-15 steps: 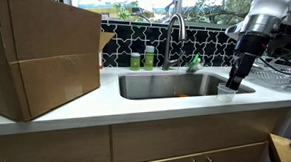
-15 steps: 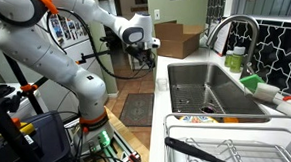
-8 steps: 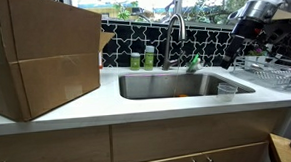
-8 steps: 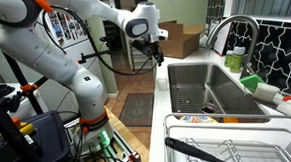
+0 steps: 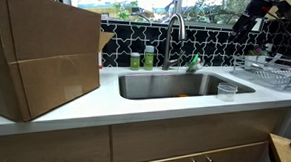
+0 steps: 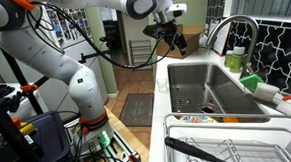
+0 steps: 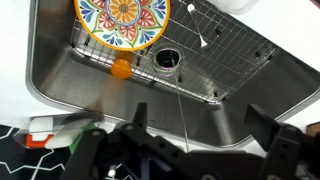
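My gripper (image 5: 245,22) hangs open and empty high above the right end of the steel sink (image 5: 156,86); it also shows in an exterior view (image 6: 174,36). In the wrist view its two fingers (image 7: 200,125) are spread wide with nothing between them. Below it a small clear cup (image 5: 226,90) stands on the counter by the sink's right rim. The wrist view looks down into the sink (image 7: 60,75), which holds a colourful patterned plate (image 7: 122,20), a small orange ball (image 7: 120,69) and a wire grid (image 7: 215,60) near the drain (image 7: 166,59).
A big cardboard box (image 5: 39,57) stands on the white counter. The faucet (image 5: 173,34), two green bottles (image 5: 141,59) and a sponge (image 6: 251,82) are behind the sink. A dish rack (image 5: 270,76) stands beside the sink and also shows in an exterior view (image 6: 232,151).
My gripper has risen from in front of the clear cup to well above the counter. The cup stays on the counter.
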Robot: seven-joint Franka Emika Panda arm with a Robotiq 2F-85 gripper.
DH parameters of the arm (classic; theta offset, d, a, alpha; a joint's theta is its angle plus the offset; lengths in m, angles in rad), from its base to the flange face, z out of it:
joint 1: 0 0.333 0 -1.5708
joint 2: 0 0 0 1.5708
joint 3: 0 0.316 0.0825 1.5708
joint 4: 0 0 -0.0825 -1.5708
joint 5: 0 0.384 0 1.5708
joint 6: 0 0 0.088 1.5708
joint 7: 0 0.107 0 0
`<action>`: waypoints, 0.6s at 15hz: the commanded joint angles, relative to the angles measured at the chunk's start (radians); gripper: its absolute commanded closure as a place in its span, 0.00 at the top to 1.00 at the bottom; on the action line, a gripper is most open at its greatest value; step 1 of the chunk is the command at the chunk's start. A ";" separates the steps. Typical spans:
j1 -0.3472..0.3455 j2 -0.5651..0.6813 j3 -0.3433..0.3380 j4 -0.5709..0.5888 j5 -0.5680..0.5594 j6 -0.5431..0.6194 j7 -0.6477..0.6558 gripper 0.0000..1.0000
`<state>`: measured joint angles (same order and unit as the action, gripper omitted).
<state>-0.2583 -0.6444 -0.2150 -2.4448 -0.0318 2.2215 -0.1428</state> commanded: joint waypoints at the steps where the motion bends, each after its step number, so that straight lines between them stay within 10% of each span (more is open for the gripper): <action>1: 0.020 0.002 -0.005 0.001 -0.009 -0.002 0.010 1.00; 9: -0.062 0.092 -0.025 0.036 -0.050 0.039 0.101 1.00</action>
<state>-0.2585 -0.6272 -0.2100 -2.4386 -0.0377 2.2294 -0.1112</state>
